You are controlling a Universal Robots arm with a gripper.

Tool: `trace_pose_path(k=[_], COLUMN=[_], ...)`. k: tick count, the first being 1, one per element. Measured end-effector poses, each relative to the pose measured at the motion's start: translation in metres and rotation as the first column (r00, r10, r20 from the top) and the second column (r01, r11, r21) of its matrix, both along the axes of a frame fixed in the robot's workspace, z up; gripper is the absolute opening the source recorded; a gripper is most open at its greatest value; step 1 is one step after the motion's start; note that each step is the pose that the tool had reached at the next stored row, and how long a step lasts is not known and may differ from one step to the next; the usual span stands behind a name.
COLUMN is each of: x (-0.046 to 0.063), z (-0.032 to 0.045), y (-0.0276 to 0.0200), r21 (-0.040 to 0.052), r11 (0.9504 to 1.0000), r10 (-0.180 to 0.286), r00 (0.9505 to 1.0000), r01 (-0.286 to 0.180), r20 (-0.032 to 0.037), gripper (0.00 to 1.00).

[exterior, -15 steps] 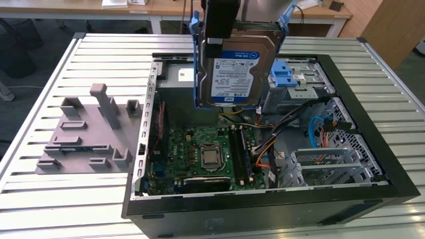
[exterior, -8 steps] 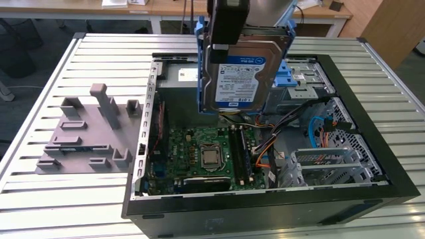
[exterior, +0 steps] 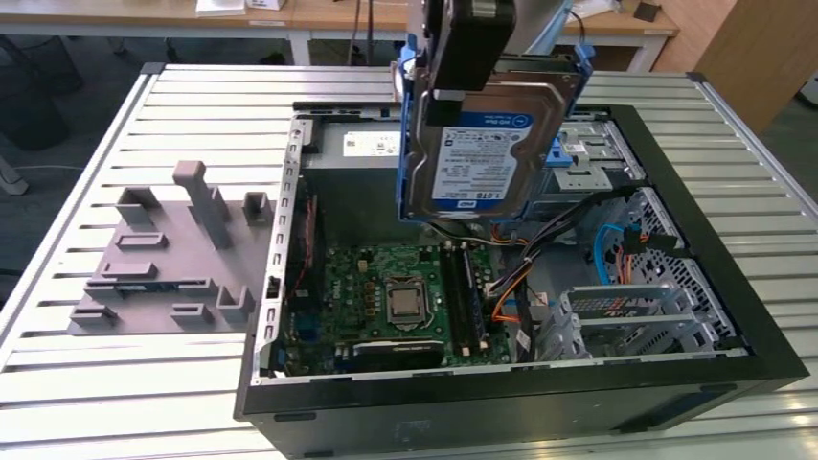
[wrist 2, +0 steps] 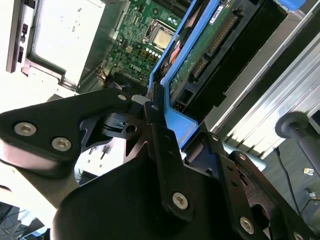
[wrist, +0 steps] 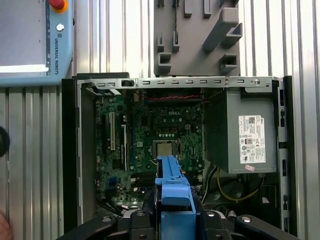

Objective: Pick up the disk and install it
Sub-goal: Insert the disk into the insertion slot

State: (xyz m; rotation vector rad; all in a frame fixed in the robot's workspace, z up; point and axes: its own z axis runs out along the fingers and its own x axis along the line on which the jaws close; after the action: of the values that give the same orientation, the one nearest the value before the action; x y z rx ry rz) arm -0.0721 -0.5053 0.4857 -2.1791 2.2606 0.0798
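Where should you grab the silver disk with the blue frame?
At its top end, coming from above, as the robot's black hand does now: the flat silver disk in its blue plastic frame hangs upright over the open black computer case, so pinching its thin blue-framed end leaves the lower end free.

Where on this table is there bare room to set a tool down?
Bare table slats lie in front of the grey fixture and behind it, on the exterior view's left. The open computer case is crowded: circuit board, cables, with the disk held above it.
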Motion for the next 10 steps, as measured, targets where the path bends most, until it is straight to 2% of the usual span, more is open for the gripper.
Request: trace_pose_path(k=[7,10], x=[0.0033,0.0034], z=[-0.001,-0.0016], y=[-0.0018,-0.0064], r21=[-0.0001,0.0], r11=[0.9998,0.9997], r10=[0.02,0.022], r00=[0.9998,0.9997], r01=[-0.02,-0.022], r20=[0.0,0.0], gripper=[0.37,0.37])
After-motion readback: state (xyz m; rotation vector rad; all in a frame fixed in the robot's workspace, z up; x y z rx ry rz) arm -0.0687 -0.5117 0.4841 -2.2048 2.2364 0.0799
